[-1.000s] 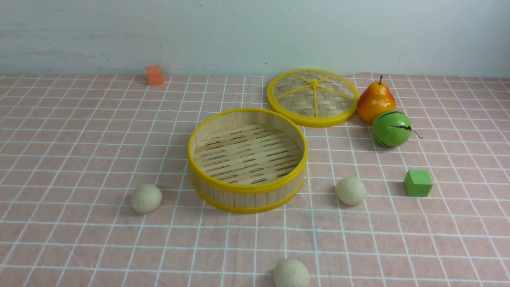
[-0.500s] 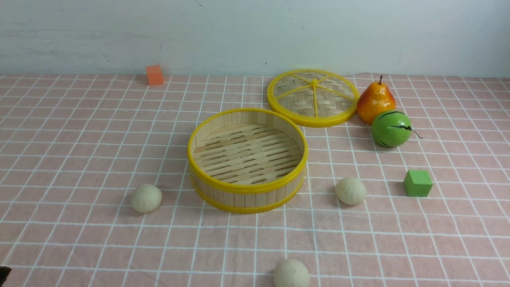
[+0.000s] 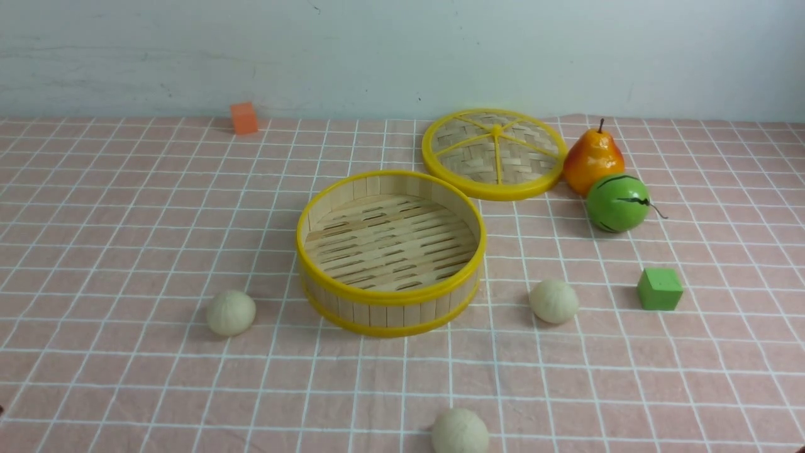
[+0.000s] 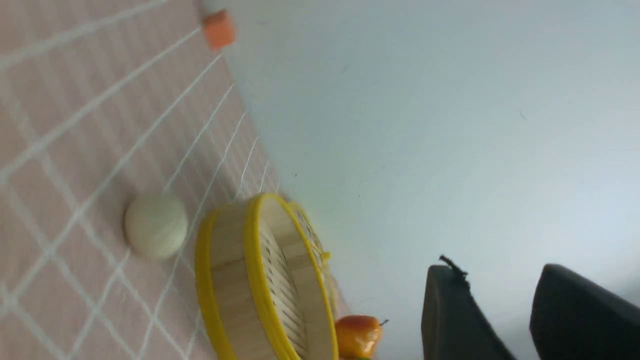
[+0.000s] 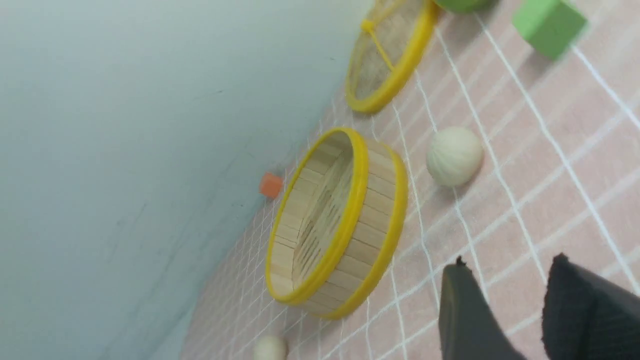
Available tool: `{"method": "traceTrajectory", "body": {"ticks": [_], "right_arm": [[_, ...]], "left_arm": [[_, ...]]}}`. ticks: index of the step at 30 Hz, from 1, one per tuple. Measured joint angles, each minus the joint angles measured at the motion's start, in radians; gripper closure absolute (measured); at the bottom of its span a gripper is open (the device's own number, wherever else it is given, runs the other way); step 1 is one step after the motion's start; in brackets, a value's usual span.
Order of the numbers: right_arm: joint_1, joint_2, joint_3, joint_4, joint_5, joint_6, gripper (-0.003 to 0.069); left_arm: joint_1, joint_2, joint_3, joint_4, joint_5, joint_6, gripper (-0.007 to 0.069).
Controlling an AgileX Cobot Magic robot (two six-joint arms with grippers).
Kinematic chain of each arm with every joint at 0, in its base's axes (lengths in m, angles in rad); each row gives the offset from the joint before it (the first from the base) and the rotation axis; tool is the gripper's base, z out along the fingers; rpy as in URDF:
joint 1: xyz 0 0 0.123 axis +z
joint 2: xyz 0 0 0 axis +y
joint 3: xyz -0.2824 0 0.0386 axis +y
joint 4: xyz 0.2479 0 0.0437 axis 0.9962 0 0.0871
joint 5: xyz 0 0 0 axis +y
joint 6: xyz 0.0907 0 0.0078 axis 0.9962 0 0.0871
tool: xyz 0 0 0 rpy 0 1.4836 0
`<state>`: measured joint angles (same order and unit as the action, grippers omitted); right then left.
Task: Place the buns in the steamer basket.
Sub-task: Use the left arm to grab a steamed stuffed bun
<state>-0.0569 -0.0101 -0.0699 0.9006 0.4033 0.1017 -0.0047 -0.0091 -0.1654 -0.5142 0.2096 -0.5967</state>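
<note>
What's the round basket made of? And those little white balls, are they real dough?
The steamer basket looks like pale bamboo or wood slats, matte, with grain and gaps in the floor; its shiny yellow rims look plastic. The buns look matte and cream with faint pleats, maybe foam or soft plastic toys, but the pictures can't settle that.

Front view, lower-left edge: dark tip absent one second ago — intruding half second ago — now only just in frame.
</note>
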Motion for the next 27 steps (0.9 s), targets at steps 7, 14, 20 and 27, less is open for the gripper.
{"method": "traceTrajectory", "body": {"ticks": [7, 14, 20, 27], "right_arm": [[0.0, 0.259, -0.272, -0.111, 0.026, -0.38, 0.063], [0.021, 0.737, -0.658, -0.264, 0.319, -0.556, 0.0678], [0.223, 0.999, -0.844, -0.409, 0.538, -0.56, 0.0676], [0.487, 1.189, -0.9, -0.546, 0.597, -0.499, 0.0672]], "left_arm": [[-0.001, 0.314, -0.388, 0.299, 0.399, 0.297, 0.0617], [-0.13, 0.718, -0.675, 0.525, 0.764, 0.413, 0.0638], [-0.291, 0.985, -0.796, 0.571, 0.892, 0.372, 0.0638], [-0.316, 1.31, -0.947, 0.539, 0.899, 0.343, 0.0599]]}}
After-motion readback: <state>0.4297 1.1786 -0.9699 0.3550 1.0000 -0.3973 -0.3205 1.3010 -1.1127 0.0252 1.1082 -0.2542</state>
